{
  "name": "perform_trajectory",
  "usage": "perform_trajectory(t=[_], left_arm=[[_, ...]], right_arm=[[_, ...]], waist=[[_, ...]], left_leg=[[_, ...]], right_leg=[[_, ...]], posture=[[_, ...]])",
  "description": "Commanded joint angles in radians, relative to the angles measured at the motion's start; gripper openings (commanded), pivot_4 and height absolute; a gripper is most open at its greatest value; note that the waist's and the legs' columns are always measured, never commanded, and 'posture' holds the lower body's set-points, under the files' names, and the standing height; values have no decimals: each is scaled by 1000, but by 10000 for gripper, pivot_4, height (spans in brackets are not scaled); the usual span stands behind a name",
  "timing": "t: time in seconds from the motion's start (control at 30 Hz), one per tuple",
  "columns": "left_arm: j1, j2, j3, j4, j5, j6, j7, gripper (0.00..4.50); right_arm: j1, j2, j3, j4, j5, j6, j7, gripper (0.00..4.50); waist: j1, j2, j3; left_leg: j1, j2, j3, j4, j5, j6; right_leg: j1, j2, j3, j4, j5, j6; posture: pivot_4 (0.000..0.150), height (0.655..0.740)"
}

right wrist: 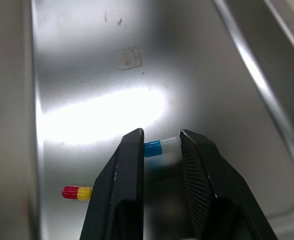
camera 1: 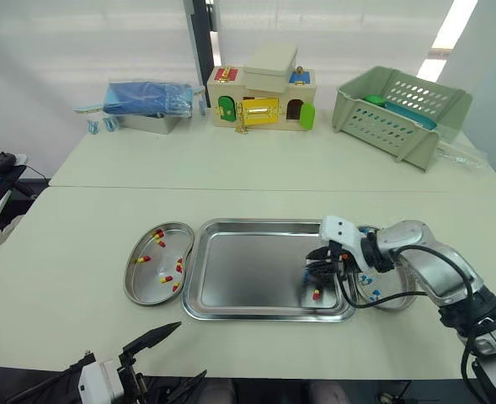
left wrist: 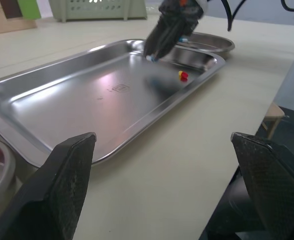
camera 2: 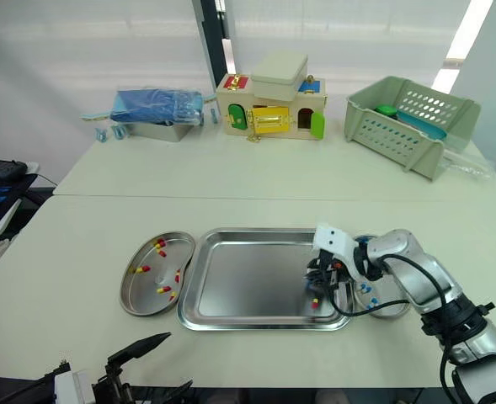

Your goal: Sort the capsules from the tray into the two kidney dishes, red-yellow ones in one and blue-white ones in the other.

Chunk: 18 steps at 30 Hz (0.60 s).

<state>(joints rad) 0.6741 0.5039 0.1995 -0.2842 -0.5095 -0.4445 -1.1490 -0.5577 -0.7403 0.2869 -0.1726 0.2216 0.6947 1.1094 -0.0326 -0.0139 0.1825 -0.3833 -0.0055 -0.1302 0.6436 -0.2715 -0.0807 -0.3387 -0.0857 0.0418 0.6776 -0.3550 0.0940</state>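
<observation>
The pale counter [camera 1: 256,177] carries a steel tray [camera 1: 248,225] near its front edge, with one kidney-shaped dish against each short side. The left dish [camera 1: 146,290] holds several red-yellow capsules and the right dish [camera 2: 384,310] a few blue-white ones. The right hand [right wrist: 161,136] reaches over the tray's right end, close to its near right corner. Its two fingers are closed on a blue-white capsule [right wrist: 160,146], pinching it end to end just above the tray floor. The left hand [left wrist: 161,135] waits off the counter's front edge with its fingers spread wide and nothing in them. One red-yellow capsule [right wrist: 77,192] lies loose on the tray floor just beside the right hand, near the same corner, and the tray looks otherwise emptied, so the sorting seems close to done. The held capsule is probably very light, with a smooth, thin shell that would dent under a hard squeeze and roll freely on polished steel. Pinched by its rounded ends it could squirt out sideways, so a gentle carry to the right dish looks wise. For the last capsule, a grip across the straight middle, with the fingers on either side of its length, looks surer.
</observation>
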Motion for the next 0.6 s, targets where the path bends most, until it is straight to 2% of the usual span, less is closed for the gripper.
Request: perform_trajectory(t=[0.03,0.3,0.43,0.6], left_arm=[[-17,44,-20,-32,-28,11,-46,45000],[-83,109,-60,-25,-38,16,-131,45000],[-112,122,-68,-8,-48,15,-165,45000],[-140,117,-65,7,-57,29,-164,45000]], right_arm=[[61,-68,-143,-86,79,16,20,8206],[284,-230,-382,-153,141,-3,16,8206],[376,-271,-437,-155,133,-21,10,8206],[410,-274,-435,-147,115,-50,-16,8206]], waist=[[3,0,0],[3,0,0],[-3,0,1],[-2,0,1]], left_leg=[[0,0,0,0,0,0],[0,0,0,-1,0,0],[1,1,1,-1,0,0],[1,0,1,0,0,0]], right_leg=[[0,0,0,0,0,0],[0,0,-1,-1,0,0],[1,0,0,0,0,0],[1,0,0,0,0,0]], posture=[[1500,7400],[1500,7400],[1500,7400],[1500,7400]])
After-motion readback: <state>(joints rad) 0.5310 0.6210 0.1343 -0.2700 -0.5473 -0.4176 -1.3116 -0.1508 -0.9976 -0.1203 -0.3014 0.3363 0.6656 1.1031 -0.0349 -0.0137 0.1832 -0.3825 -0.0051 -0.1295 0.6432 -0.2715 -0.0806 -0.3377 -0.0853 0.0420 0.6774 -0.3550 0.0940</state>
